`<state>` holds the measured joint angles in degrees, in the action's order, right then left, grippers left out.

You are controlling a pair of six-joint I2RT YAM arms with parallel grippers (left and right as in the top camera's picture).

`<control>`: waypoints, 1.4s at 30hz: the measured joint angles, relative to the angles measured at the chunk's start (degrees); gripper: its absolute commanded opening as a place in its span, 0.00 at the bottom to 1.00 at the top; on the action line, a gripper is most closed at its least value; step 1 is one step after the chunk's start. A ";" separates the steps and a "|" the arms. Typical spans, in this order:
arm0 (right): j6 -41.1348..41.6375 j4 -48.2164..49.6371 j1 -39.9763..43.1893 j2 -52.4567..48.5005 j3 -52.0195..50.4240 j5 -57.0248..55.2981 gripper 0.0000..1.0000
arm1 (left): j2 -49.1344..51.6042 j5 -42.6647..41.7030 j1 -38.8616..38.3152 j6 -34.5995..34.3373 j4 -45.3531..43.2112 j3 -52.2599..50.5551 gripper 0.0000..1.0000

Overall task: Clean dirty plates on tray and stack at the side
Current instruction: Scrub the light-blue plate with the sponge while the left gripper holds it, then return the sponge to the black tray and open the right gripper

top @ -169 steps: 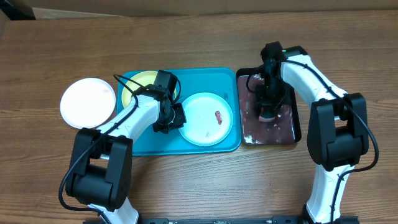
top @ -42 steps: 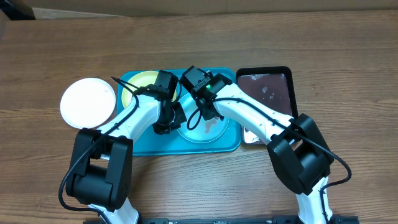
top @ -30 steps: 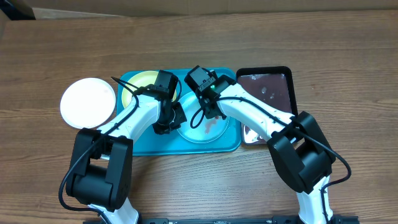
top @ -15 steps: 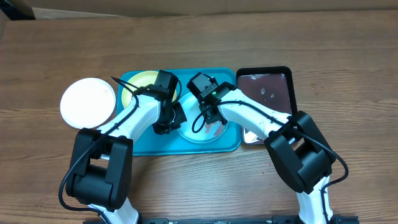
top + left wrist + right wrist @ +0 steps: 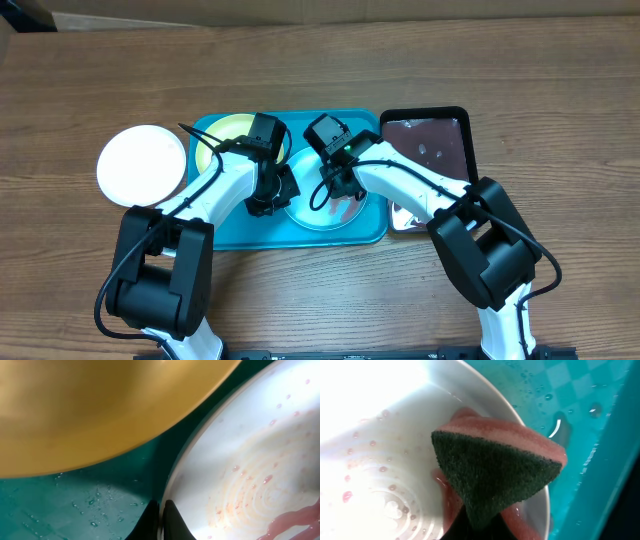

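The light blue plate [image 5: 312, 217] lies in the turquoise tray [image 5: 300, 238], wet with thin reddish smears. My left gripper [image 5: 272, 196] is shut on its left rim, seen close in the left wrist view [image 5: 161, 520]. My right gripper [image 5: 338, 190] is shut on a pink sponge with a green scouring face [image 5: 495, 470] and presses it on the plate [image 5: 380, 460] near its rim. The yellow-green plate [image 5: 225, 133] lies at the tray's back left, partly hidden by my left arm. The white plate [image 5: 142, 165] lies on the table, left of the tray.
A narrow black tray [image 5: 432, 150] holding reddish liquid stands against the turquoise tray's right side. The wooden table [image 5: 560, 100] extends all round. Water drops lie on the tray floor [image 5: 590, 410].
My right gripper has carried the sponge from the black tray to the light blue plate and shifted it slightly over the plate. The dark smear has spread thin. The left arm has not moved.
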<state>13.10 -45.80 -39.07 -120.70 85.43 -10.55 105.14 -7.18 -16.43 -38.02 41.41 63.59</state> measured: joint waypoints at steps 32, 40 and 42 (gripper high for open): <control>-5.73 -7.58 18.78 -0.44 5.25 57.61 0.04 | 0.00 0.52 0.00 0.26 0.61 0.00 0.04; -7.65 -13.27 27.78 3.76 5.25 57.35 0.04 | 0.00 0.55 0.00 0.48 0.59 0.00 0.08; -7.93 -15.52 30.77 6.01 5.27 53.77 0.04 | 0.00 0.55 0.00 0.48 0.59 0.00 0.08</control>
<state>5.17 -61.32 -8.29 -114.69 90.70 43.22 105.14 -6.63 -16.43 -37.54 42.00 63.59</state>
